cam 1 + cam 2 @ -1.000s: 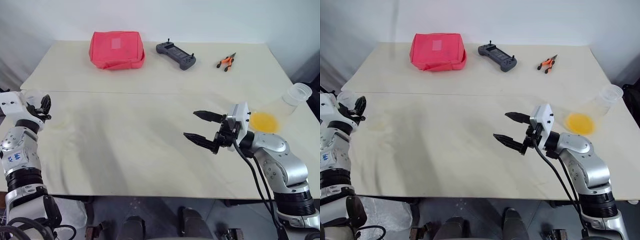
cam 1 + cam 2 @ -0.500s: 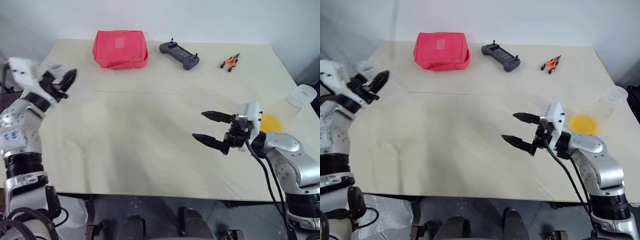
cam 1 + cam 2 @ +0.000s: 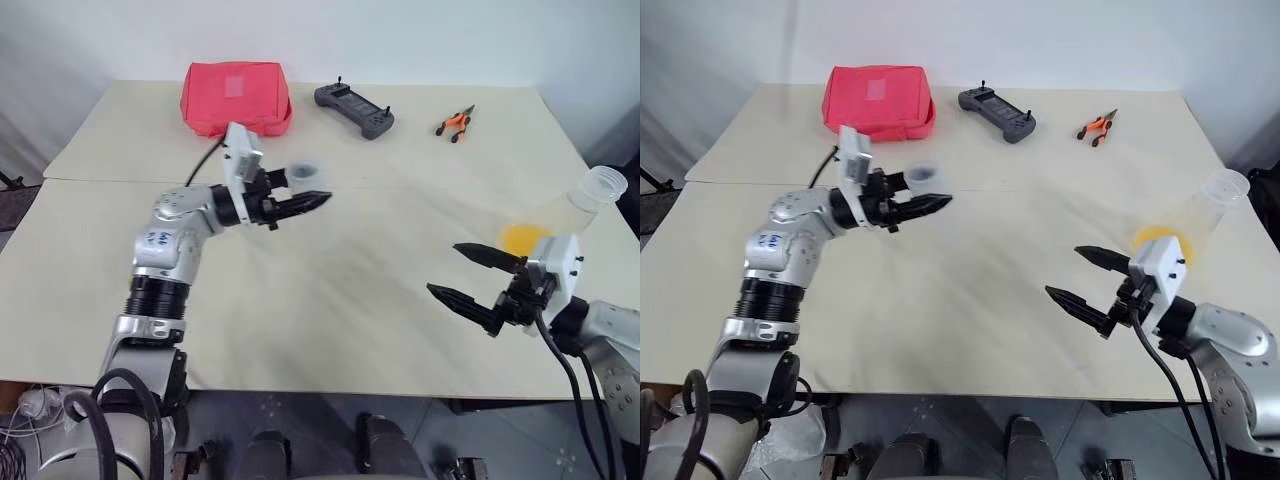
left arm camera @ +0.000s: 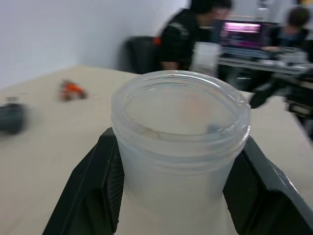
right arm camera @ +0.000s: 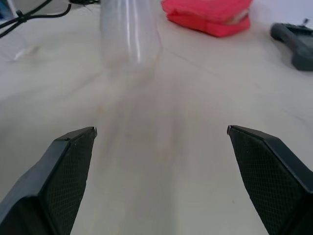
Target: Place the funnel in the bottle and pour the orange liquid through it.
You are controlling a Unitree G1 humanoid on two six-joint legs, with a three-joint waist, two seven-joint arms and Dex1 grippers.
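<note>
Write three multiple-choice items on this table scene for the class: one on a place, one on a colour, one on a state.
1. Where do the pliers lie?
A. Right of the controller, at the far side of the table
B. On top of the pouch
C. Between the right gripper's fingers

2. What colour is the pouch?
A. Blue
B. Red
C. Green

3. How is the right gripper?
A. Shut on the pliers
B. Shut and empty
C. Open and empty

Key:
1 A, as the pliers lie alone past the controller's right end.
2 B, as the pouch is plainly red.
3 C, as its fingers stand wide apart with only bare table between them.
</note>
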